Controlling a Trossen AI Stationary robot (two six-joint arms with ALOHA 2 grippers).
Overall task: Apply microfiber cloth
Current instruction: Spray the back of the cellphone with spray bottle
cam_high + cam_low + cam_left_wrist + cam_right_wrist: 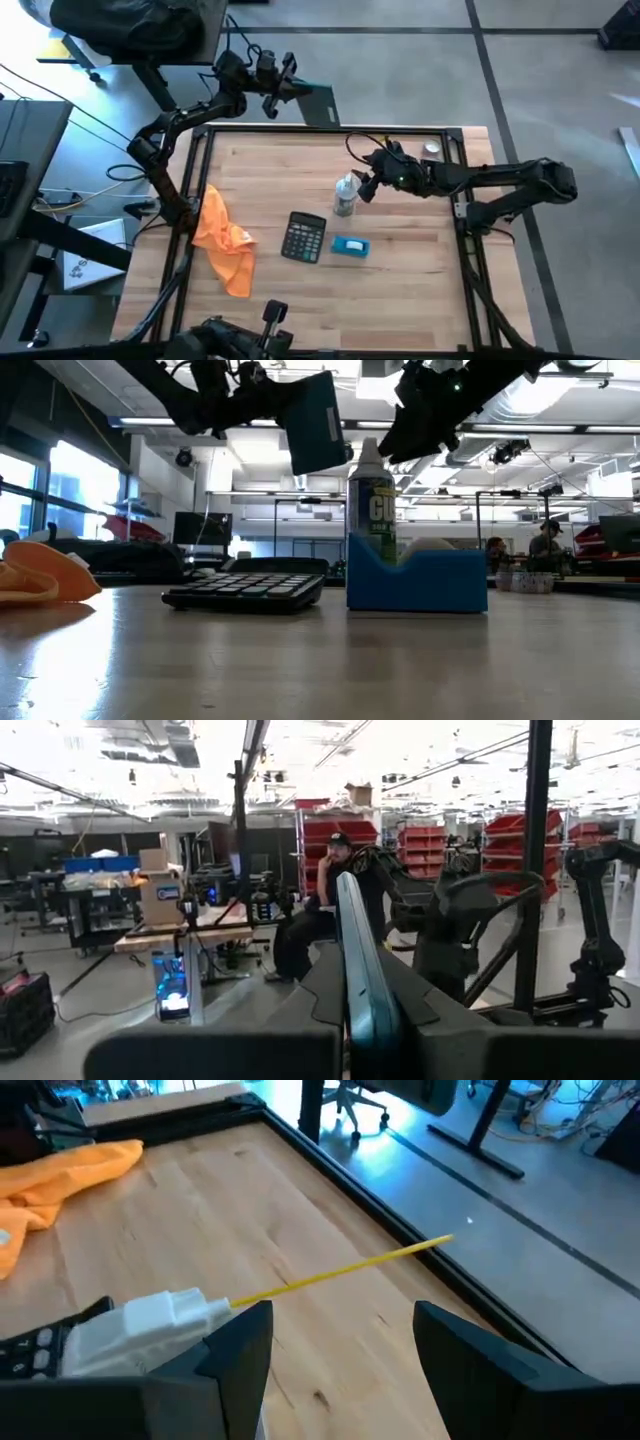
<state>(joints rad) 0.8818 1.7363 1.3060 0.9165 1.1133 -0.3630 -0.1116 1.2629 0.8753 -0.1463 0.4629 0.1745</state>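
Above the table's far edge the left gripper (290, 88) grips the teal slab (318, 103), right gripper (366, 187) wide by the spray can (346, 195), orange cloth (222, 238) untouched.

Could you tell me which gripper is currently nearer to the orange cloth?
Right. The left gripper is raised beyond the table's far edge, holding a teal slab. The right gripper is by the spray can, across the calculator from the cloth.
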